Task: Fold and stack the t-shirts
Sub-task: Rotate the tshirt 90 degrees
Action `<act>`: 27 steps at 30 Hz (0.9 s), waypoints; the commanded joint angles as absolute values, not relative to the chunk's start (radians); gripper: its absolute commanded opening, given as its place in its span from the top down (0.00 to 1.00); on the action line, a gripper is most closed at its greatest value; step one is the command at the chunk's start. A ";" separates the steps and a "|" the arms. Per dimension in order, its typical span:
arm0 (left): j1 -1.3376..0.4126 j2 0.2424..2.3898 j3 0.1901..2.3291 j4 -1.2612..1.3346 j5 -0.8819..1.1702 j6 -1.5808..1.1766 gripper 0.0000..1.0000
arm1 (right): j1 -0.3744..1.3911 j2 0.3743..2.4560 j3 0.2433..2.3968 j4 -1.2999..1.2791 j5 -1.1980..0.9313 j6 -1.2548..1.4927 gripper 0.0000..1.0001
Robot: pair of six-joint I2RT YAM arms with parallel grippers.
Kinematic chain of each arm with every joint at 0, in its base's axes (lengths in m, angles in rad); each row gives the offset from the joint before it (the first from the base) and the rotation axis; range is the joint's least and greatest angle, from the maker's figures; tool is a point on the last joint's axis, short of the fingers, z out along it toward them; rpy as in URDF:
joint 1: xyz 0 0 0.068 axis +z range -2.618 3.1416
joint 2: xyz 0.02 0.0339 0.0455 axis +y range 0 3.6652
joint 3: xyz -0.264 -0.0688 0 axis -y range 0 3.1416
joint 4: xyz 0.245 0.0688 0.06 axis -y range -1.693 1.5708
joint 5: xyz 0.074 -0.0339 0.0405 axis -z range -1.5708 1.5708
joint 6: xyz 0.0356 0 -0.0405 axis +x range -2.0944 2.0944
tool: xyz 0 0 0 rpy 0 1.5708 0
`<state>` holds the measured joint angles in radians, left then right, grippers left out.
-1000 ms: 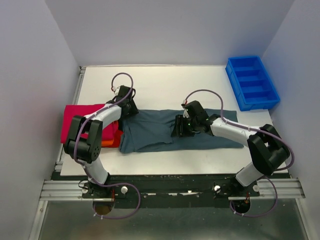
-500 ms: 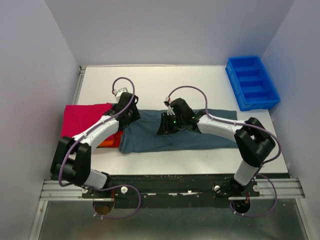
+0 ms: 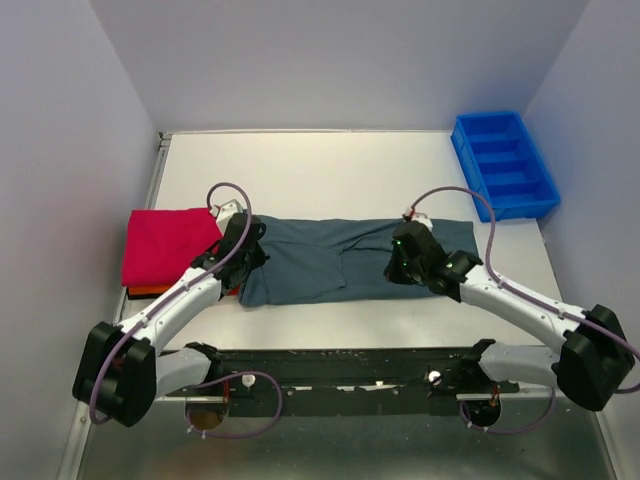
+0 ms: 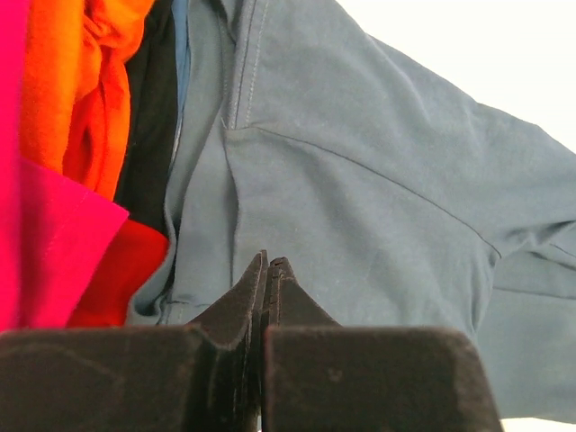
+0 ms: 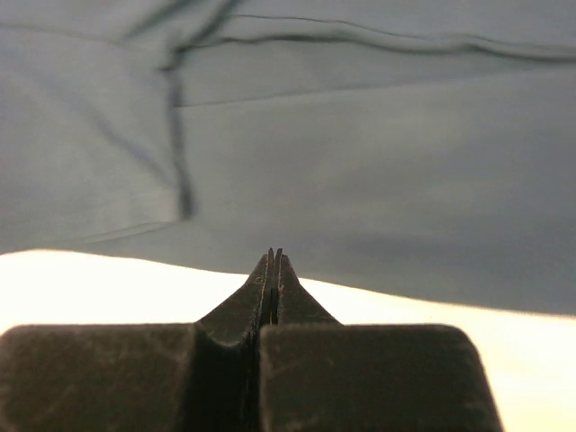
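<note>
My left gripper (image 4: 268,270) and right gripper (image 5: 274,263), both pressed together and empty, are over the half-folded grey-blue t-shirt (image 3: 340,262). Next, I judge: grasp its right end and fold toward the desk's (image 3: 330,180) left edge.

Stacked t-shirts (image 3: 165,245) lie left of the spread t-shirt (image 3: 330,262); tray (image 3: 466,160) back-right.

Inside a robotics lab's test cell: a left arm (image 3: 175,300) and a right arm (image 3: 510,298), both trailing purple cables (image 3: 452,189), stand bolted to an aluminium rail (image 3: 340,378) at the edge of a white desk (image 3: 330,165). Bare pale walls (image 3: 330,60) box it in, with a blue compartment tray (image 3: 503,165) in one corner.
</note>
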<state>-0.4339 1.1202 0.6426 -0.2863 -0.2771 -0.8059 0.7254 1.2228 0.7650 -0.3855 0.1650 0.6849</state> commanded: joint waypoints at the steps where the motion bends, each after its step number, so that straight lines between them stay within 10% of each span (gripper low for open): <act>1: -0.428 1.218 0.681 -0.267 -0.304 -0.916 1.00 | 0.634 1.141 0.701 -0.615 0.360 0.793 0.99; 17: -0.425 1.675 0.905 -0.304 -0.288 -0.980 1.00 | 0.489 1.420 0.732 -0.719 0.397 0.866 0.99; 27: -0.425 2.090 1.400 -0.431 -0.256 -0.876 1.00 | 0.886 1.535 0.787 -0.649 0.220 1.129 0.99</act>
